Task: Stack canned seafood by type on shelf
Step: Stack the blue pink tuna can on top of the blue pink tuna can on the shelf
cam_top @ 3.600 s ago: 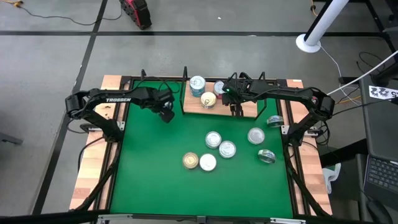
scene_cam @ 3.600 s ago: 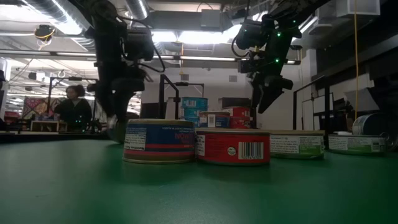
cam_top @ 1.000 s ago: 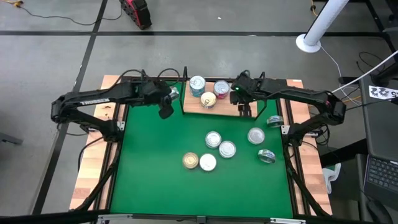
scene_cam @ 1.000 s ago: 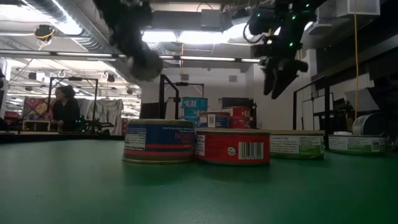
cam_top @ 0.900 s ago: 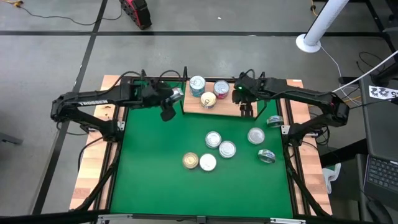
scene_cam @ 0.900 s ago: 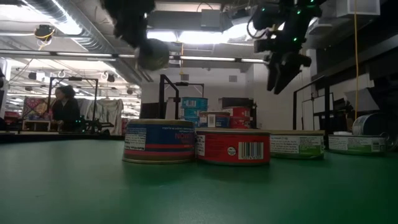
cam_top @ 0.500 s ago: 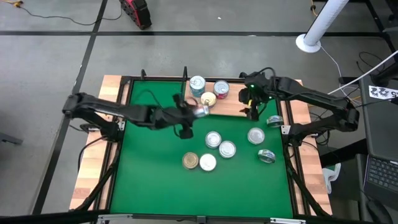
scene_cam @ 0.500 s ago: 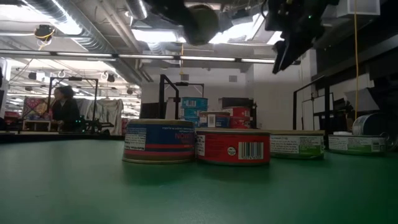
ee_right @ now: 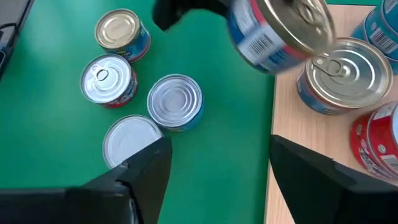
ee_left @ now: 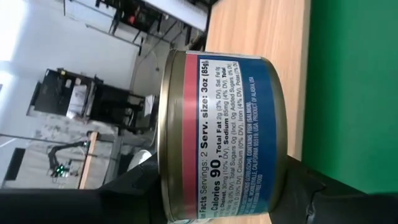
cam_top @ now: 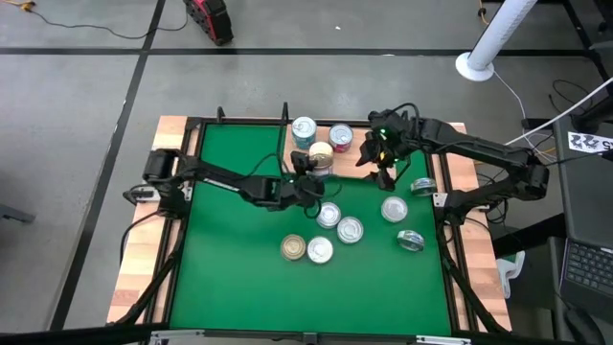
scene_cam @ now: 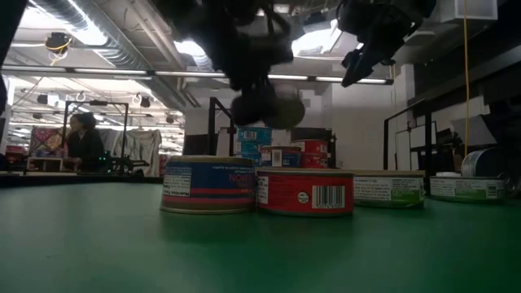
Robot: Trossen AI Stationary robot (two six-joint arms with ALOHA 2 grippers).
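Note:
My left gripper [cam_top: 306,178] is shut on a tin [ee_left: 217,134] with a blue label and a red-pink band. It holds the tin in the air at the near left corner of the shelf [cam_top: 359,168], beside a gold-lidded tin [ee_right: 342,71] that stands on the board. Two stacks of two tins [cam_top: 304,127] [cam_top: 342,137] stand on the shelf farther back. My right gripper [ee_right: 217,171] is open. It hovers over the shelf's right part [cam_top: 383,158] and touches nothing. Several tins [cam_top: 329,215] stand on the green mat. My left gripper pinches the tin by its lid and base, one finger [ee_left: 124,190] on each. The tin is lifted clear of mat and shelf. It is tilted, and its gold lid [ee_right: 298,22] faces up and aside in the right wrist view.
Tins on the mat: a pair [cam_top: 350,230] near the middle, a pair [cam_top: 306,249] nearer the front, and some toward the right edge [cam_top: 394,208] [cam_top: 411,240] [cam_top: 422,186]. Black wire rails [cam_top: 285,139] frame the shelf. Bare green mat [cam_top: 230,249] lies on the left.
My left gripper, shut on the tin throughout, has risen and swung from the mat's left part toward the right, to the shelf's near left corner. My right gripper has risen and drawn toward the shelf's right end.

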